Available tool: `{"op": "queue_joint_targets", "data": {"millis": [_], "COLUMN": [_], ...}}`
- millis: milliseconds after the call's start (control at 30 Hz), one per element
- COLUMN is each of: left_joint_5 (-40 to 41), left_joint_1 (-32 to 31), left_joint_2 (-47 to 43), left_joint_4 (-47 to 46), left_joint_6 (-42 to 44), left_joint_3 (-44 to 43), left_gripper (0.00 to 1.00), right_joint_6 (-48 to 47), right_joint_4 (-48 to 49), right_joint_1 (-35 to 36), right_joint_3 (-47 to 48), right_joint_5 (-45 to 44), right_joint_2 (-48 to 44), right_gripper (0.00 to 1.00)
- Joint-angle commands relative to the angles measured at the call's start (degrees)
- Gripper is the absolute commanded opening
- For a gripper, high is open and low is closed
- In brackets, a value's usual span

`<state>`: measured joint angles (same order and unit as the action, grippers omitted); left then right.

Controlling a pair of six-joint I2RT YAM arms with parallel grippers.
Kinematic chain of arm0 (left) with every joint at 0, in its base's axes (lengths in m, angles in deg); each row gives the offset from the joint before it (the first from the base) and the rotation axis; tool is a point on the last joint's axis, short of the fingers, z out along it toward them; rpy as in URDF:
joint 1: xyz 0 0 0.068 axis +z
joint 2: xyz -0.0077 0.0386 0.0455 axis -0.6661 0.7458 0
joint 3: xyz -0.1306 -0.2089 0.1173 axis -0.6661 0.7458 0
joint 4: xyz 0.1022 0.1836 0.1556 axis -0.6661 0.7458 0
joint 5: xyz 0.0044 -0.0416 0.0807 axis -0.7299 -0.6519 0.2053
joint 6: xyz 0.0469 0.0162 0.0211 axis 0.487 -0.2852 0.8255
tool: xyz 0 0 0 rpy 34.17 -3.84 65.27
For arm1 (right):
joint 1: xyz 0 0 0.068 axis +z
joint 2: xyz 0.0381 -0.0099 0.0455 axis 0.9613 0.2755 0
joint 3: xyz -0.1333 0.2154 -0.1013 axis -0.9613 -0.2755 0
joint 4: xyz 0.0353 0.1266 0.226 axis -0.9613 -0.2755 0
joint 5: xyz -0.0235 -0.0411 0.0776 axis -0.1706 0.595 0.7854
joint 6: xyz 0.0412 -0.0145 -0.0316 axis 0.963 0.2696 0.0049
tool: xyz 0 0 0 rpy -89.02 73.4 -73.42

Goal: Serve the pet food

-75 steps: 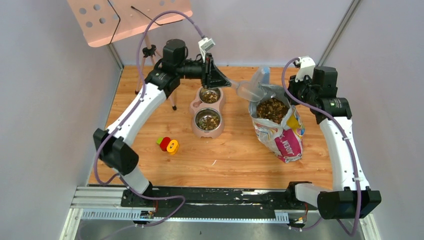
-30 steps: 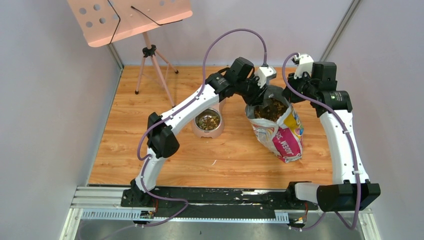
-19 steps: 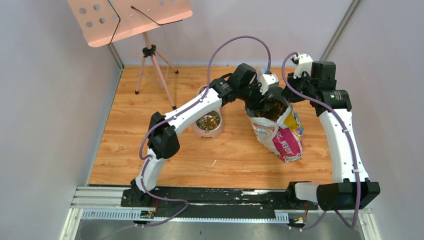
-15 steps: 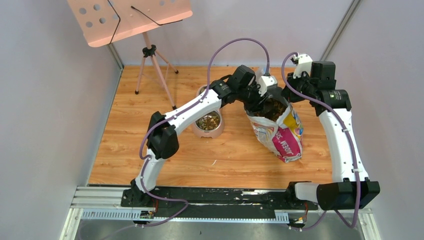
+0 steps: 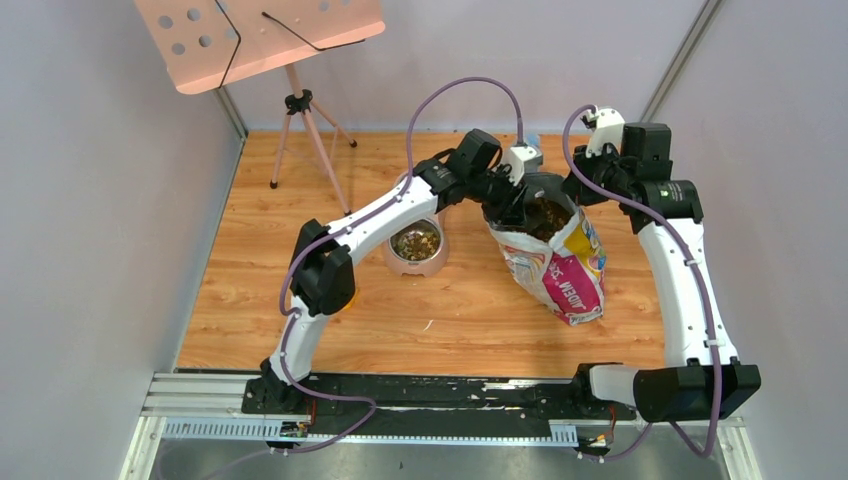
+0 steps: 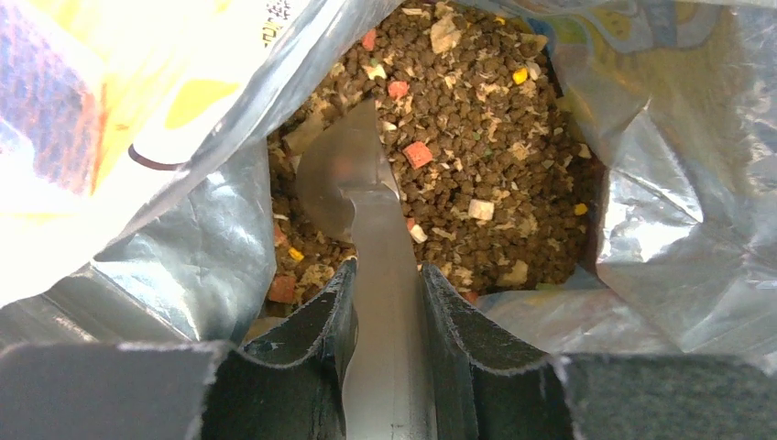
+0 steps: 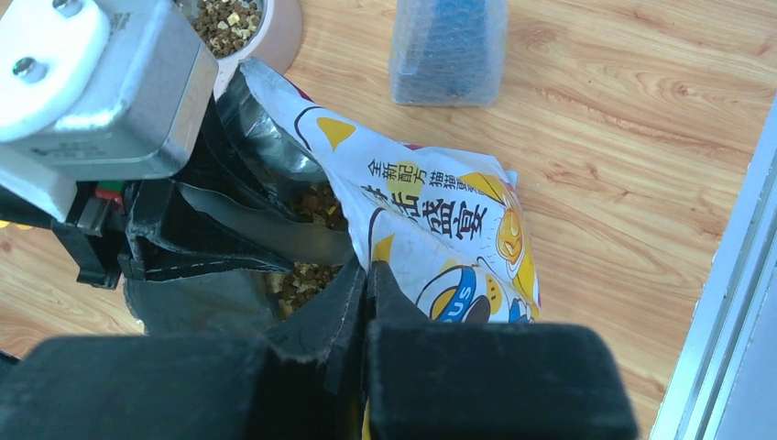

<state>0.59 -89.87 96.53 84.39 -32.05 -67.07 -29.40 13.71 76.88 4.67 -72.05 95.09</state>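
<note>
Wood floor, bowl, bag (around pet food)

- pet food: dark brown, flecked tan, orange-red, yellow
- bag: white, yellow, pink print; silver foil inside
- scoop: translucent grey
- bowl: pale pink
- desk: light wood grain

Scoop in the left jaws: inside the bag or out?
Inside. Left wrist view shows the scoop past the bag's foil rim, its bowl against the pet food. Loaded or not: cannot tell.
</note>
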Motion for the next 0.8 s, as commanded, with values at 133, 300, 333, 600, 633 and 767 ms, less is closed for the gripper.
{"op": "queue_joint_targets", "data": {"millis": [133,300,333,600,633,767], "left_joint_5": [-10.09,-21.64,-23.48,-25.93,-26.72,-32.43], "left_joint_1": [0.24,0.80,0.81,2.12,2.34,3.98], "left_joint_2": [-0.81,0.01,0.10,0.11,0.28,1.48], "left_joint_4": [4.43,10.13,10.79,9.43,8.86,1.81], "left_joint_6": [-5.12,0.19,0.77,-2.18,-3.01,-11.68], "left_joint_3": [-0.59,-3.30,-3.63,-3.51,-3.60,-3.69], "left_gripper": [0.00,0.00,0.00,0.00,0.00,0.00], "right_joint_6": [0.31,-0.07,-0.01,0.30,0.28,0.02], "right_joint_4": [6.98,6.97,7.03,6.96,6.93,6.50], "right_joint_1": [0.39,0.39,0.41,0.44,0.46,0.46], "right_joint_3": [-0.01,-0.37,-0.27,-0.84,-0.92,-1.36], "right_joint_5": [1.23,1.23,1.29,1.42,1.18,0.42], "right_joint_2": [-3.70,-3.76,-3.72,-3.97,-4.05,-4.32], "right_gripper": [0.00,0.00,0.00,0.00,0.00,0.00]}}
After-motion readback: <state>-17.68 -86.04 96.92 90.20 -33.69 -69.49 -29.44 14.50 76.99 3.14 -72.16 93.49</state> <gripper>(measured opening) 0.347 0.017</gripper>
